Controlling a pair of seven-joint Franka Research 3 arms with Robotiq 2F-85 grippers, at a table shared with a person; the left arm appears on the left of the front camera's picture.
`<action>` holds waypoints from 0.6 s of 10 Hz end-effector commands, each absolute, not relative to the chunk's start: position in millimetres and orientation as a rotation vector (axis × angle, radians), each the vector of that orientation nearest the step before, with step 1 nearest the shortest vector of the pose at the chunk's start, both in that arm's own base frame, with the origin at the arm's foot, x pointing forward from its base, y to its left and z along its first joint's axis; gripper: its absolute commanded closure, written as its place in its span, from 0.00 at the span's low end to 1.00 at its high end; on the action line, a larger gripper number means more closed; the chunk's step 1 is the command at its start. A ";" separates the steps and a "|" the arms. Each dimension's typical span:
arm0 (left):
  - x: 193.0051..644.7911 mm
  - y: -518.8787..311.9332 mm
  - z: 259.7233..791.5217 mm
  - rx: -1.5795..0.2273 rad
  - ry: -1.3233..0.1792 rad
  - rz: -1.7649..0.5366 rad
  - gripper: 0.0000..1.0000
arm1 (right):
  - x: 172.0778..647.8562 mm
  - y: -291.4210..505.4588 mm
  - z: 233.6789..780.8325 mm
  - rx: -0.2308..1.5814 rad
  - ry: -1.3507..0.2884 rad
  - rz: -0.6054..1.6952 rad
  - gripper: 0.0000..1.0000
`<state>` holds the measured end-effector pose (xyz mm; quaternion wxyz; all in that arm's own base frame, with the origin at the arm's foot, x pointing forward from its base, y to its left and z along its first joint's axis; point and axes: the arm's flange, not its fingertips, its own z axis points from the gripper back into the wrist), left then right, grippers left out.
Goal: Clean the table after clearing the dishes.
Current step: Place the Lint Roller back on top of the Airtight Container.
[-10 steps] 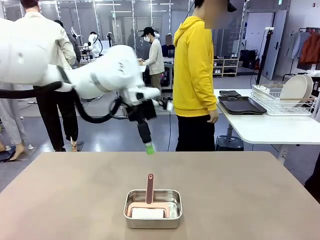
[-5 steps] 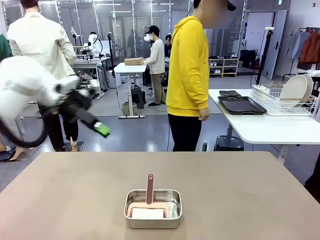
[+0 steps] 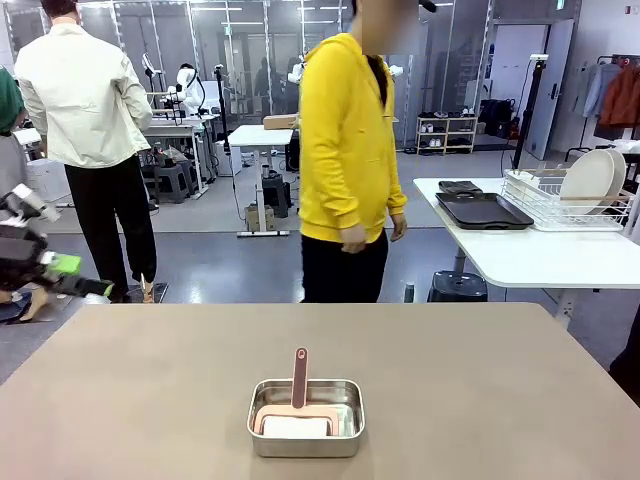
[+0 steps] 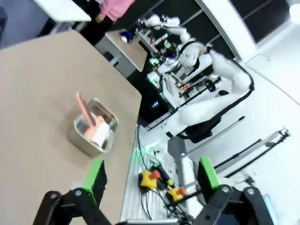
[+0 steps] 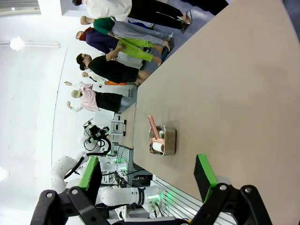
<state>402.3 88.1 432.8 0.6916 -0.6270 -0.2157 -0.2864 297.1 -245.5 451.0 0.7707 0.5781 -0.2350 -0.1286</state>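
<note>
Swinging back from above the middle of the large matte brownish-taupe table, the left gripper is now hanging off the table's left edge, green-padded jaws spread and holding nothing. Right of it, near the front middle, the small rectangular steel pan is sitting with a pink-handled cleaning tool in it, handle pointing away toward the person in the yellow hooded top. The right gripper is standing open and empty too. The left arm looks nearer to the pan. No readable writing is showing.
</note>
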 end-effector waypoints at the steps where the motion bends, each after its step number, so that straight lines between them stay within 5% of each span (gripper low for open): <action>1: 389.4 127.1 442.4 -1.335 -0.454 -0.590 0.01 | 296.6 -243.0 452.9 1.268 -0.522 -0.277 0.00; 6: 344.9 208.7 447.8 -1.196 -0.412 -0.480 0.01 | 296.6 -243.0 452.9 1.268 -0.522 -0.277 0.00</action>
